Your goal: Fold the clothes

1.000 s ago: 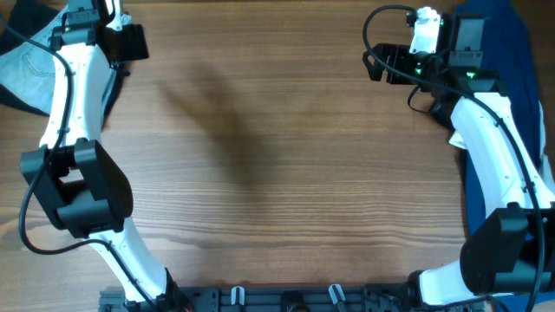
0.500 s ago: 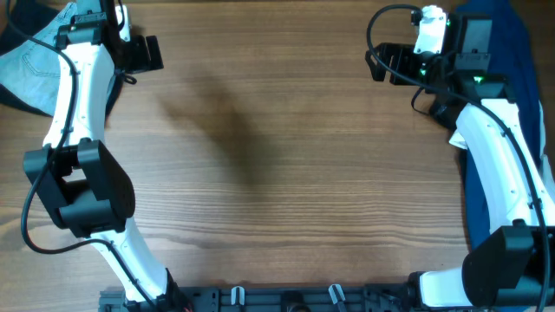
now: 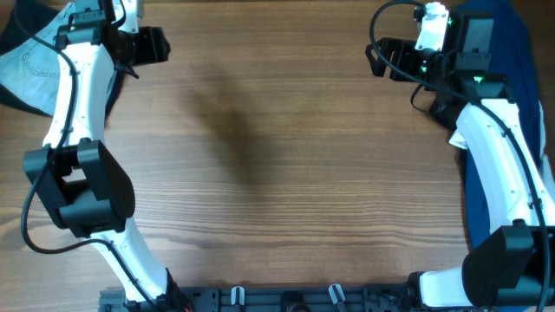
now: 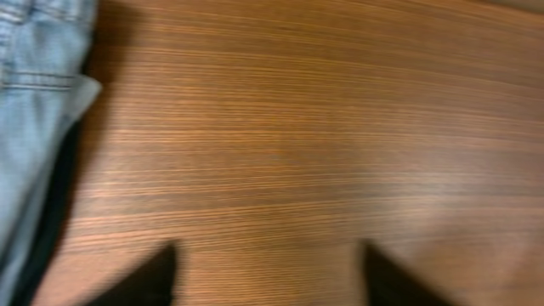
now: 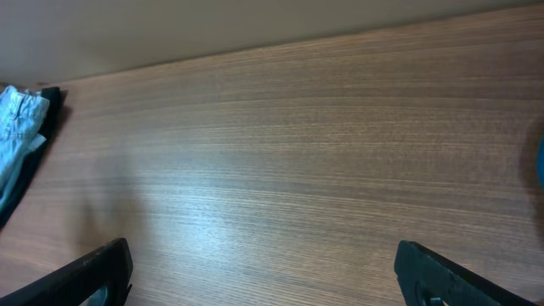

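My left gripper (image 3: 153, 44) has swung clear of the shorts (image 3: 26, 62), jaws apart and, through the blur, seemingly empty. The shorts lie to its left. Right gripper (image 5: 263, 274) gapes over bare table (image 3: 277, 173). Folding hasn't begun.

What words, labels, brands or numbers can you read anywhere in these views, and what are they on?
None can be read in any view.
The light-blue denim shorts show only stitching, no legible tag.
The wooden table shows only grain.
The right arm carries green lights near its wrist, not text; neither arm has a legible marking.
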`<state>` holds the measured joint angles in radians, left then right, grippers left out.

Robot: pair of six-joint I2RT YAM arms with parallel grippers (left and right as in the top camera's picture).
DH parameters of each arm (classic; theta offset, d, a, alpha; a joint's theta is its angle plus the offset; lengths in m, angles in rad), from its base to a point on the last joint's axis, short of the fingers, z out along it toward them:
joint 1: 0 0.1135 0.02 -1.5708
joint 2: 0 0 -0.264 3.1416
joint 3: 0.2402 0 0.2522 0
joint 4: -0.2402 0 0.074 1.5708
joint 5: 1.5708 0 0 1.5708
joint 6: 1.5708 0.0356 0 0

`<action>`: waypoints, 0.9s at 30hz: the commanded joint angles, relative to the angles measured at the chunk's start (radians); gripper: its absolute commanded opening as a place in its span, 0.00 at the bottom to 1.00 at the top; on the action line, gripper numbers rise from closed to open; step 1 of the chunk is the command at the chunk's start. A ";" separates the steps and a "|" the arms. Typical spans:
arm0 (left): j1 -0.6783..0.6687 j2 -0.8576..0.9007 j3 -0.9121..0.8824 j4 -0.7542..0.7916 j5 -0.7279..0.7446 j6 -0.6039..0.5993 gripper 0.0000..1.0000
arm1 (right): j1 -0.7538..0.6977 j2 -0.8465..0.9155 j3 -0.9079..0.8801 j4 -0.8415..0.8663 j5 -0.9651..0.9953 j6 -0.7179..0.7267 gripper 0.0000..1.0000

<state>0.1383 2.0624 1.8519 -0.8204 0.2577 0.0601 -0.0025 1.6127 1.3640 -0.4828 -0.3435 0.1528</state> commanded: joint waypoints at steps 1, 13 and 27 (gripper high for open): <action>-0.002 -0.014 0.000 0.001 0.086 0.010 0.23 | 0.006 -0.015 0.008 0.000 -0.023 0.016 0.98; -0.004 -0.014 0.000 -0.010 0.087 0.010 1.00 | 0.005 -0.018 0.005 0.012 -0.023 0.008 0.94; -0.021 -0.235 0.001 -0.264 0.029 -0.019 1.00 | 0.005 -0.135 0.005 0.076 -0.004 -0.048 1.00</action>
<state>0.1295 1.9976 1.8488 -1.0225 0.3138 0.0471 -0.0025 1.5772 1.3640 -0.4217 -0.3508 0.1406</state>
